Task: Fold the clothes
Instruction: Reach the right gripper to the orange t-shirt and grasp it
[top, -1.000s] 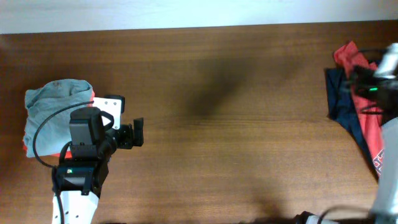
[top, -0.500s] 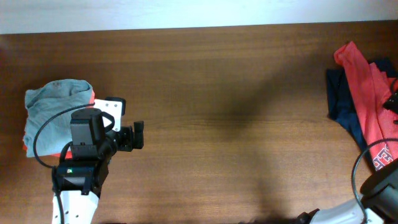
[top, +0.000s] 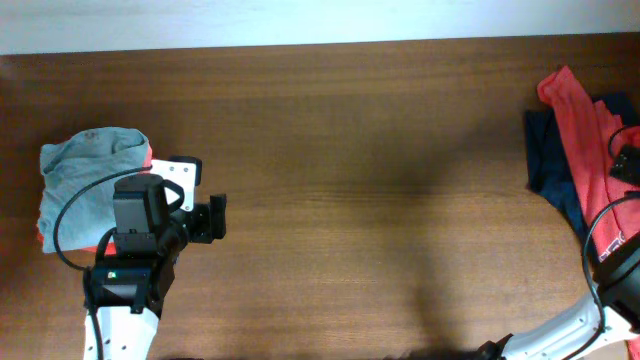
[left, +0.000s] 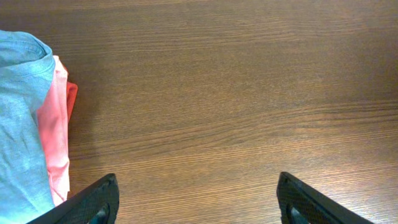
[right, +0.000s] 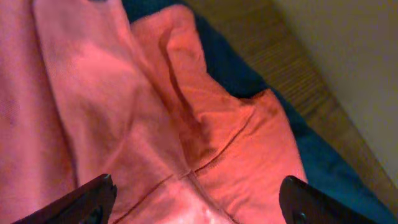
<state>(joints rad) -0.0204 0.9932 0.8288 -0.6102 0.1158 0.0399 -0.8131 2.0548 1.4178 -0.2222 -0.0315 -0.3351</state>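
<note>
Overhead: bench (top: 340, 150) of dark brown wood; clothes lie in two lots at its opposite ends. Left end: light grey T-shirt (top: 85, 175) folded into a rough square, resting on an orange T-shirt (left: 53, 149) whose edge peeks out on the right side and at the lower left corner. Left tool (top: 214, 217) sits just right of that stack, apart from it, pointing towards the middle of the bench; the left wrist view shows its two fingers (left: 93, 202) spread wide with only wood grain between them, nothing held (the grey cloth and the orange layer under it lie off at the left edge of that view). Right end: orange-red T-shirt (top: 580, 140) loosely heaped, unfolded, draped over a navy T-shirt (top: 545, 175) that shows along its left side; both run to the right edge of the overhead view. Right arm (top: 620, 280) comes up from the lower right corner over this heap. Right tool (right: 199, 208): fingers (right: 87, 199) spread wide directly over the creased orange-red cloth; nothing pinched; whether the tips touch the fabric I cannot tell; navy cloth and a strip of bench lie beyond.
</note>
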